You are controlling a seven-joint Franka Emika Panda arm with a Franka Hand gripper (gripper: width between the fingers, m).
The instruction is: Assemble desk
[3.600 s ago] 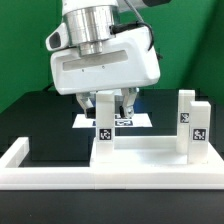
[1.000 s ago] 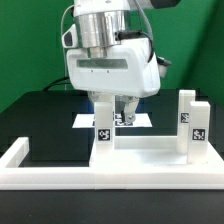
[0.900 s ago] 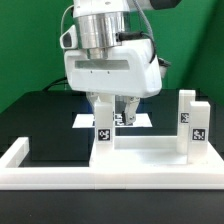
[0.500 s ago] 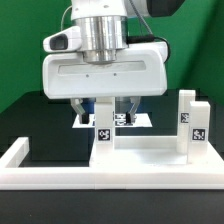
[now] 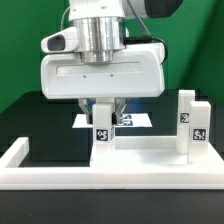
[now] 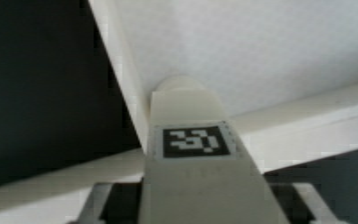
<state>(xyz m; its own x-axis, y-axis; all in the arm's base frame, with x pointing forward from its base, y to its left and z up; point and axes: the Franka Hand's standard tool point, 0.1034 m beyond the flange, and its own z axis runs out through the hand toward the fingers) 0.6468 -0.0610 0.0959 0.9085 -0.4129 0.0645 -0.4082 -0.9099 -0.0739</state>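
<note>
Hand (image 5: pixel 104 108) is closed around the upright leg (image 5: pixel 102 130), which sits right btwn the fingers w/ its tag facing the wrist cam. You want a square, centred grip; check it's firm before lifting or twisting. 2nd leg (image 5: pixel 193 122) stands well off to the side.

exterior view: bright, even overhead lighting; white plastic parts near overexposed, with soft shadows on the black table (image 5: pixel 40 130) beneath the arm; image low in resolution, slightly soft. wrist view: close leg (image 6: pixel 197 140) fairly sharp, its tag crisp; background out of focus.
</note>
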